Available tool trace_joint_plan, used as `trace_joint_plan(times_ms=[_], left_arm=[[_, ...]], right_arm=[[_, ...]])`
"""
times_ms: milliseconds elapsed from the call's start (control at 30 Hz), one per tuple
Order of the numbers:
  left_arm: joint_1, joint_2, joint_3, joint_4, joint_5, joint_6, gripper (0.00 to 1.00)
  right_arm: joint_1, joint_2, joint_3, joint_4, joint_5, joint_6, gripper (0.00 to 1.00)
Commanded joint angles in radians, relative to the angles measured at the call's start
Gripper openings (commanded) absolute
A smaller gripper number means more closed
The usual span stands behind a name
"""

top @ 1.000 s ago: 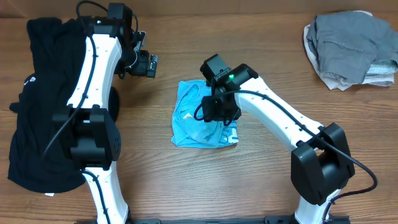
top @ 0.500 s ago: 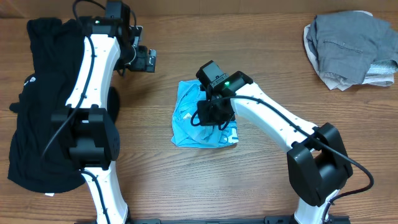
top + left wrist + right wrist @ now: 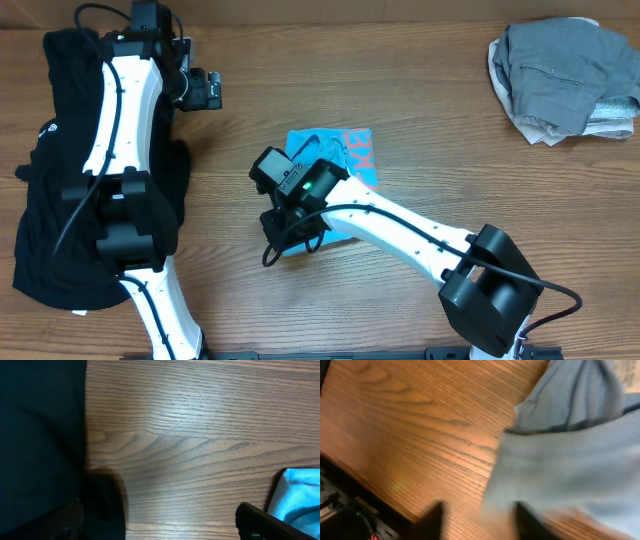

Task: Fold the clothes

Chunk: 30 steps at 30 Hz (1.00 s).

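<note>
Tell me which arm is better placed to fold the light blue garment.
Probably right: the right gripper is at the edge of the light blue garment, no cloth between its fingers. The left gripper hangs open over wood beside the black garment.

The table (image 3: 420,90) is showing smooth brown wood with wavy lines, shining a little. The blue cloth (image 3: 345,155) is looking soft and finely knitted. The black cloth (image 3: 60,120) is looking dull and floppy. The grey clothes (image 3: 560,75) are looking soft and crumpled. The left arm (image 3: 120,110) and right arm (image 3: 400,225) are shining like smooth white plastic, with dull black joints.
</note>
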Motion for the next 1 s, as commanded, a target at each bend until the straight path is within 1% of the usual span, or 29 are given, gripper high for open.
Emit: trace_joint_plan(times_ms=[0, 133, 233, 300, 433, 533, 600, 833, 967], left_arm=[[0.000, -0.012, 0.019, 0.003, 0.005, -0.011, 1.00], [0.000, -0.012, 0.019, 0.003, 0.005, -0.011, 1.00], [0.000, -0.012, 0.019, 0.003, 0.005, -0.011, 1.00], [0.000, -0.012, 0.019, 0.003, 0.005, -0.011, 1.00], [0.000, -0.012, 0.019, 0.003, 0.005, -0.011, 1.00], [0.000, -0.012, 0.019, 0.003, 0.005, -0.011, 1.00], [0.000, -0.012, 0.019, 0.003, 0.005, -0.011, 1.00], [0.000, -0.012, 0.019, 0.003, 0.005, -0.012, 1.00], [0.000, -0.012, 0.019, 0.003, 0.005, -0.011, 1.00]], right_arm=[[-0.036, -0.023, 0.038, -0.010, 0.023, 0.001, 0.71], [-0.101, -0.031, 0.097, -0.065, 0.100, -0.003, 0.71], [-0.171, -0.033, 0.158, -0.090, 0.182, -0.026, 0.68], [-0.215, -0.033, 0.168, -0.070, 0.209, -0.038, 0.64], [-0.301, -0.009, 0.168, -0.019, 0.240, -0.088, 0.53], [-0.327, 0.023, 0.168, 0.010, 0.238, -0.105, 0.45], [-0.330, 0.043, 0.168, 0.021, 0.238, -0.111, 0.43], [-0.311, 0.081, 0.168, 0.033, 0.224, -0.111, 0.43], [-0.291, 0.095, 0.168, 0.056, 0.225, -0.108, 0.51]])
